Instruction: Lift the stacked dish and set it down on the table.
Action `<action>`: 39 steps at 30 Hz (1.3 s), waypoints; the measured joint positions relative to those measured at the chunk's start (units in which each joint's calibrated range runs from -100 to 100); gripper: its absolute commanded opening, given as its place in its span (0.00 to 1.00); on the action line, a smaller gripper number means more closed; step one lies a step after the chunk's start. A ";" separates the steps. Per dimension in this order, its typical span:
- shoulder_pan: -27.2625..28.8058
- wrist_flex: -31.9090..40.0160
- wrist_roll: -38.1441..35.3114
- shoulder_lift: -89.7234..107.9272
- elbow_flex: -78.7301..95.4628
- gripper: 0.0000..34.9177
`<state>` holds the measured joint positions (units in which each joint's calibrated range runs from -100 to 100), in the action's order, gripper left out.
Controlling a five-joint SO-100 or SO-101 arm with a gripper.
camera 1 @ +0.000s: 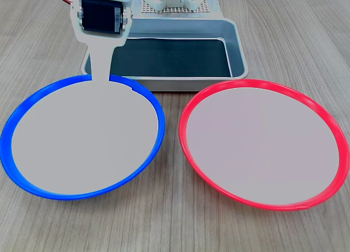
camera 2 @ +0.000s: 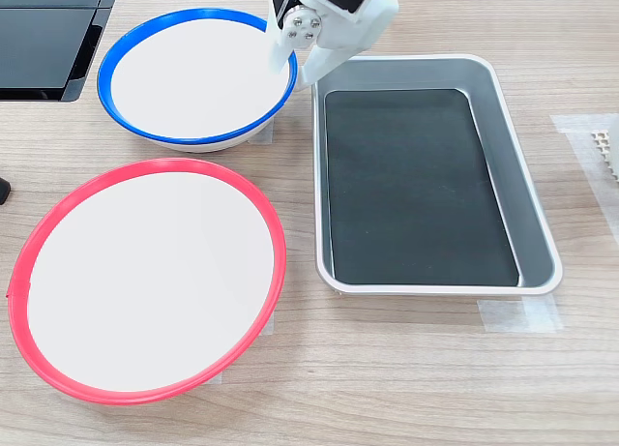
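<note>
The stacked dish (camera 1: pixel 82 142), a blue-rimmed plate with a pale grey centre, lies flat on the table (camera 1: pixel 169 224) at the first exterior view's left. It is not on any other plate. My gripper (camera 1: pixel 101 76) stands at its far rim. One flat white finger (camera 1: pixel 100 63) comes down inside the rim and covers the blue edge there. In the second exterior view the gripper (camera 2: pixel 296 74) straddles the dish's (camera 2: pixel 189 74) right rim, one jaw inside and one outside, close together on it.
A red-rimmed plate (camera 1: pixel 262 142) of the same size lies beside the blue one without touching it. A grey tray (camera 2: pixel 537 214) with a dark bottom sits just behind the plates, next to the gripper. A black object (camera 2: pixel 44 40) lies at the second exterior view's top left.
</note>
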<state>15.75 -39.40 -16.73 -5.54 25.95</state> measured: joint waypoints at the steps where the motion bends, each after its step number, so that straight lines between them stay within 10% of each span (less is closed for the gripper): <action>1: 0.00 0.00 0.00 0.17 0.09 0.39; 7: 0.00 -3.92 -0.34 4.94 0.54 0.34; 10: 0.00 -8.40 -0.39 10.23 1.00 0.01; 17: -4.25 -18.76 0.98 29.92 7.80 0.00; 25: -16.46 -3.75 13.19 76.98 46.55 0.00; 39: -13.89 -2.37 14.75 103.92 74.05 0.00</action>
<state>1.86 -41.76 -1.98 98.38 100.00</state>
